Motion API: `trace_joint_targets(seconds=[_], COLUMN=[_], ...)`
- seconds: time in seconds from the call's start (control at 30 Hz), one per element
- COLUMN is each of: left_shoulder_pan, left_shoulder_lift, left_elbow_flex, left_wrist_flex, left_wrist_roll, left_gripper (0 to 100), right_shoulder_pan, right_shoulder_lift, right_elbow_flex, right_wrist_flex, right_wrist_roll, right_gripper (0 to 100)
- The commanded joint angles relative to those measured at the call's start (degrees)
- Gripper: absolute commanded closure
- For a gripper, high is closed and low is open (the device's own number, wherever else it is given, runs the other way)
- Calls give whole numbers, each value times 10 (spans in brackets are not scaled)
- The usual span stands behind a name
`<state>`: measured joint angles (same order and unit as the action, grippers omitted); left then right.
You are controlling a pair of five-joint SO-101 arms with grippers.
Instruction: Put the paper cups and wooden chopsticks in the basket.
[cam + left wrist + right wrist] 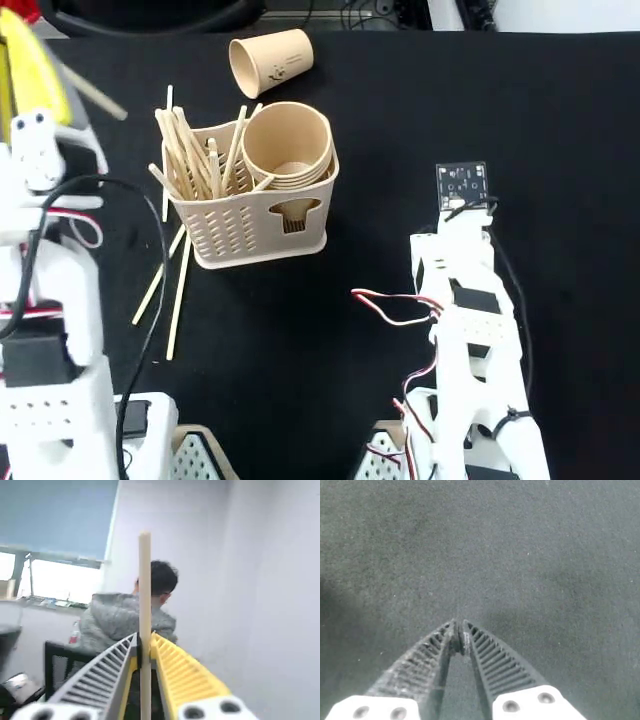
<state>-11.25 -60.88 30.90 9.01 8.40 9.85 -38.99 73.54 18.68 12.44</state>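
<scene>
A beige slotted basket [250, 225] stands left of centre, holding stacked paper cups [287, 145] and several wooden chopsticks [190, 155]. One more paper cup [270, 60] lies on its side on the table behind the basket. Three loose chopsticks [168, 280] lie on the black table beside the basket's left wall. My left gripper [144, 637] is raised at the far left, shut on a single chopstick [144, 590] that stands up between its fingers; that chopstick [95, 92] also juts from the yellow finger [35, 60]. My right gripper [459, 630] is shut on nothing, over bare black table.
The right arm [470, 320] stretches up the right side of the table, with red and white wires [390, 305] looping off it. The left arm's white body [50, 300] and a black cable [150, 230] lie close to the loose chopsticks.
</scene>
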Motion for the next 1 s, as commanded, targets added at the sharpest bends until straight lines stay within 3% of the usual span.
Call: trace_joint_targets(seconds=[0.0, 0.2, 0.37, 0.73, 0.87, 0.97], left_shoulder_pan=[45, 51, 67, 76, 80, 78], left_shoulder_lift=[15, 106, 96, 52, 51, 51], left_elbow_flex=[11, 28, 50, 165, 186, 145], left_wrist_flex=[-40, -16, 25, 22, 50, 122], left_wrist_roll=[17, 109, 108, 107, 111, 108], left_gripper=[971, 971, 971, 966, 817, 799], right_shoulder_pan=[-6, -6, -6, -6, -6, -5], right_shoulder_lift=[-18, -18, -18, -18, -18, -18], right_elbow_flex=[-2, -2, -3, -3, -3, -3], right_wrist_flex=[-11, -11, -11, -11, -11, -11], right_wrist_roll=[4, 4, 4, 4, 4, 4], right_gripper=[985, 985, 985, 985, 985, 985])
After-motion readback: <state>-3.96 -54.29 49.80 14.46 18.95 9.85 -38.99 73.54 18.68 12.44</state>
